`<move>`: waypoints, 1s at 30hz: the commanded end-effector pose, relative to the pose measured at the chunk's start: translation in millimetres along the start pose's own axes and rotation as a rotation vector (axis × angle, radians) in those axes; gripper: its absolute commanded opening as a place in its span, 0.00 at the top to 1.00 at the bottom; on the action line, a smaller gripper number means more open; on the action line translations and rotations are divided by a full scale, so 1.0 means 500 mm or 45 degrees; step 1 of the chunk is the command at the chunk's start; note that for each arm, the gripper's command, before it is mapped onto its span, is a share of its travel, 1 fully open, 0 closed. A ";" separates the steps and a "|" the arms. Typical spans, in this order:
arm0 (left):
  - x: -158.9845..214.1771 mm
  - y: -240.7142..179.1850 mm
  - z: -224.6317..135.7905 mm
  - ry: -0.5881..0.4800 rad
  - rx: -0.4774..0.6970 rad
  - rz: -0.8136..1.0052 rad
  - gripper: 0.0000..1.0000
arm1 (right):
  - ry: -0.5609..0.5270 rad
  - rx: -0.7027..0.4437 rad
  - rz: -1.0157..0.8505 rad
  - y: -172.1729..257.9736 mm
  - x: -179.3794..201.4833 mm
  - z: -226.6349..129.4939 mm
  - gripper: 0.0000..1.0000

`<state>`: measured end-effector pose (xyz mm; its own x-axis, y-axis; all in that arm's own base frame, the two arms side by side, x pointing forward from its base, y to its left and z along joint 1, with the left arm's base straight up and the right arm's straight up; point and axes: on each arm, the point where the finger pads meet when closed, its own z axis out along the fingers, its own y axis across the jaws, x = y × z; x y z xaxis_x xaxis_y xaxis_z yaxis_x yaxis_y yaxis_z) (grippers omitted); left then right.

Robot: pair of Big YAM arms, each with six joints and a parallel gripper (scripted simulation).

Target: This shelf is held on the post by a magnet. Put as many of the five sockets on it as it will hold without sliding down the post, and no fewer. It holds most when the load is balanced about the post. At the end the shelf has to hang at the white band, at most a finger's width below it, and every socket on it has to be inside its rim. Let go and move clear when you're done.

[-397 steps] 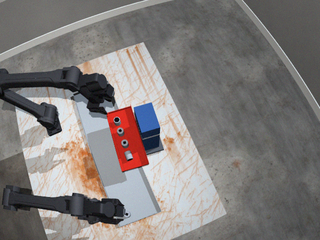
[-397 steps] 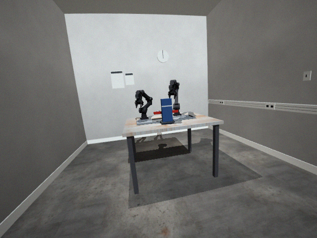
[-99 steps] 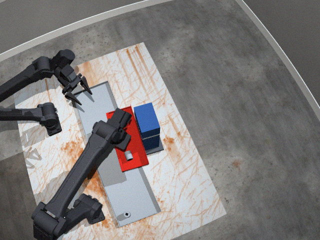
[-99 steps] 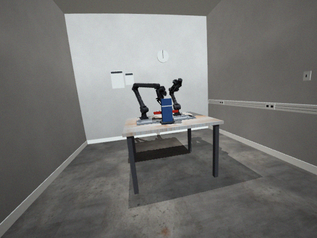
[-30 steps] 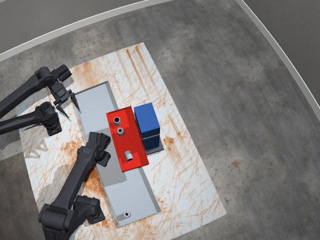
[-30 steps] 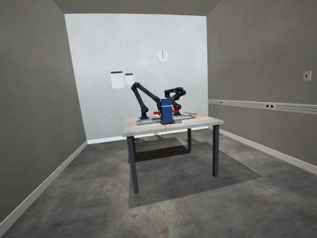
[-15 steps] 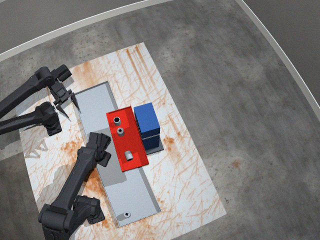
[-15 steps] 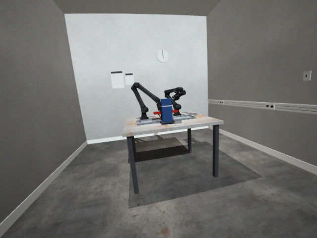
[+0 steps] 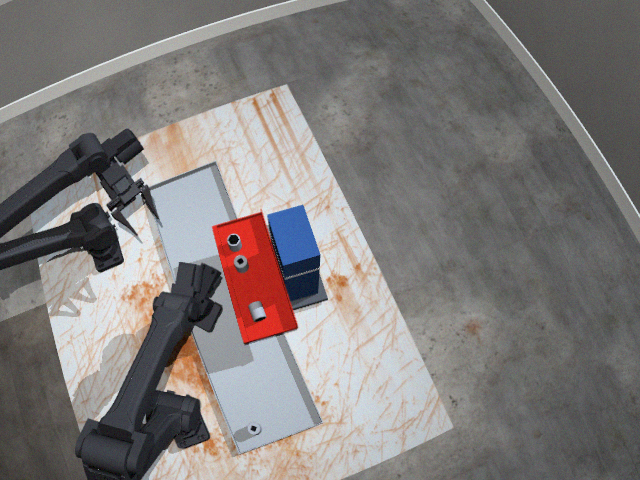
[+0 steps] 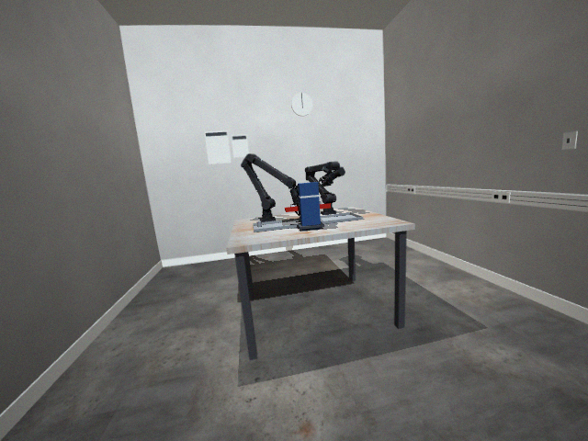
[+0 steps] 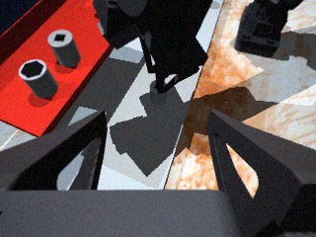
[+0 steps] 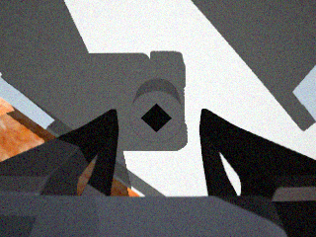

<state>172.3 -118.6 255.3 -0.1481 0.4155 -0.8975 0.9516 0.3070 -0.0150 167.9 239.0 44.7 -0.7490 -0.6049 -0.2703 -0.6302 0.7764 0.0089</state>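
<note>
Right claw (image 11: 160, 88) (image 12: 159, 111), half open, empty, straddles square-drive socket (image 11: 157, 99) (image 12: 156, 101) below red shelf (image 9: 264, 286) (image 10: 290, 209) (image 11: 94, 45); straight, centred lift should avoid tipping. Left claw (image 9: 149, 233) (image 11: 158, 113) wider, empty.
</note>
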 end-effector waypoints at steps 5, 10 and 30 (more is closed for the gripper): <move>-0.024 0.006 -0.011 -0.009 -0.016 0.038 0.35 | -0.085 -0.033 0.005 0.039 -0.056 -0.105 0.35; -0.035 0.007 -0.017 -0.011 -0.026 0.061 0.35 | -0.084 -0.029 -0.015 0.031 -0.058 -0.153 0.58; -0.094 0.041 -0.024 -0.104 -0.087 0.119 0.35 | -0.064 -0.213 -0.964 -0.035 -0.204 -0.197 0.65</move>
<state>179.0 -121.6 266.2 -0.1045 0.3753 -0.9210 0.9512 0.3080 0.0176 208.0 257.6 143.9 -0.2676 -0.9207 -0.2840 -0.9595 0.2816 -0.0090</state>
